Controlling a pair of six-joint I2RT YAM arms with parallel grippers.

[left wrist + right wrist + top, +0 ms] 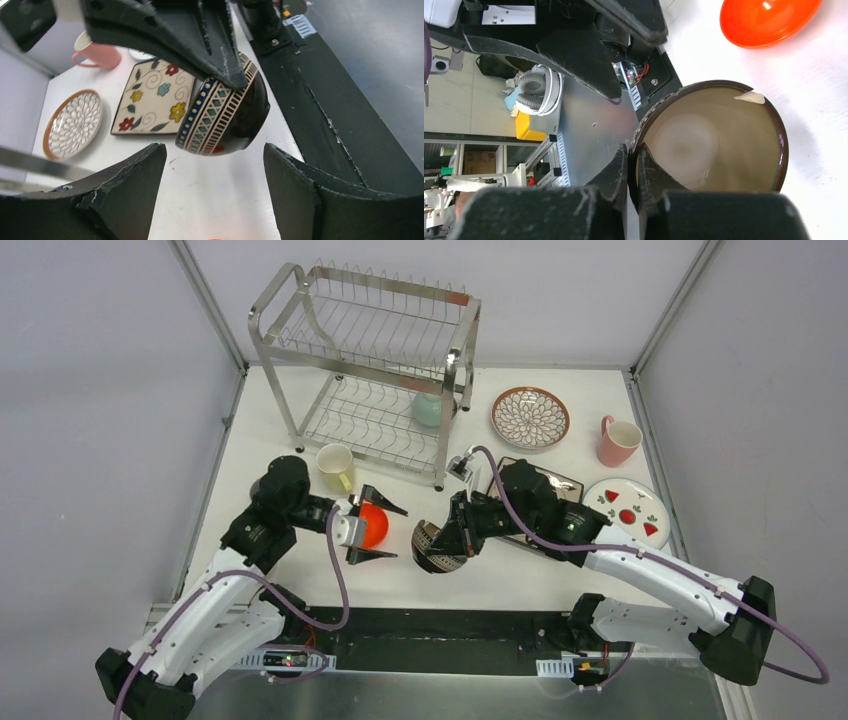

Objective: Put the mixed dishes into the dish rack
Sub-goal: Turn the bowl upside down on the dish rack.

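My right gripper (460, 532) is shut on the rim of the tan bowl (437, 547) and holds it tilted well above the table. The bowl is dark outside with a patterned band (220, 112) and tan inside (714, 140), and the right gripper (633, 150) pinches its rim. My left gripper (399, 532) is open, with the orange bowl (373, 525) on the table well below it. In the left wrist view the left gripper (215, 150) faces the tan bowl. The orange bowl also shows in the right wrist view (769, 20). The steel dish rack (370, 360) stands at the back, with the mint bowl (430, 408) on its lower shelf.
A yellow-green mug (335, 465) stands in front of the rack. The petal-pattern plate (530, 417), pink mug (617, 440) and red-marked white plate (627, 505) lie at the right. The square floral plate (152, 97) lies under my right arm. The table's black front edge (320, 110) is close by.
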